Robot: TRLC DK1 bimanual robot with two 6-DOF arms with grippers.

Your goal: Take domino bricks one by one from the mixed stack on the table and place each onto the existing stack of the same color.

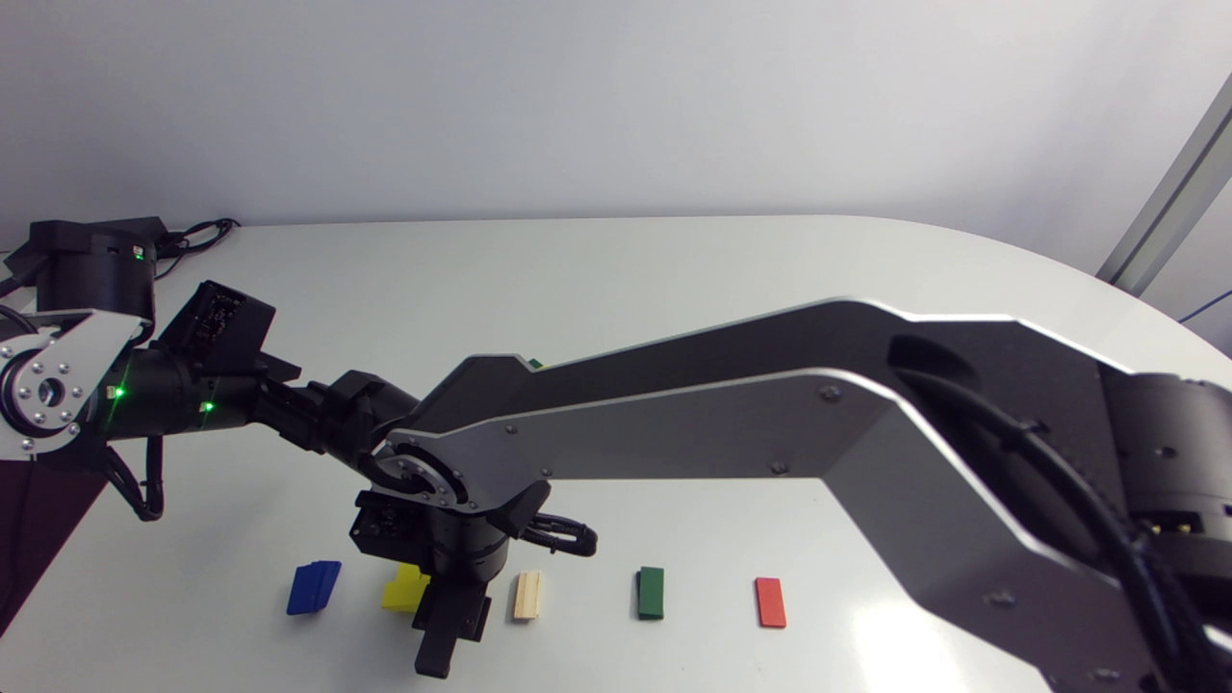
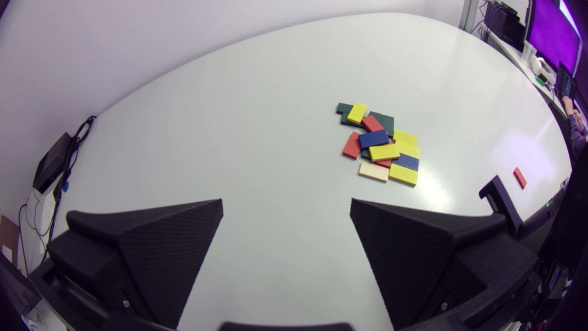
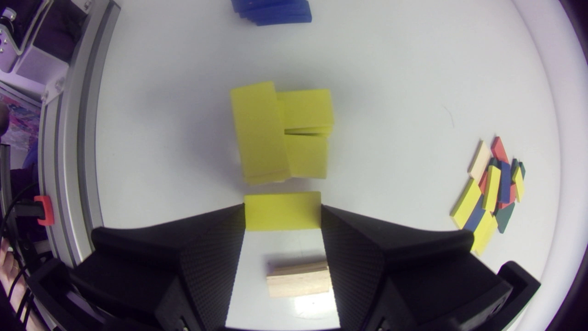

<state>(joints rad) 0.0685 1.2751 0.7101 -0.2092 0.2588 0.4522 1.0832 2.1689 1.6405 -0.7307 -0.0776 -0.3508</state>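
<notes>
Setting: you are in a robotics lab, at a manipulation test bench. Evidence you can check:

- One plain white table (image 1: 674,279) with rounded corners serves as the work surface.
- Two jointed arms stand at it, left arm (image 1: 173,395) and right arm (image 1: 770,423). Both have grey links, black joints and exposed screws.
- Green status lights (image 1: 117,392) glow on the left arm.
- A black box (image 2: 53,161) with loose cables (image 2: 76,138) sits at the table's far corner.
- The work material is coloured domino bricks, laid out as for a trial: a mixed stack (image 2: 381,145) and a row of single-colour stacks (image 1: 526,595).
- The right gripper (image 3: 282,209) pinches a yellow brick (image 3: 282,218).
</notes>
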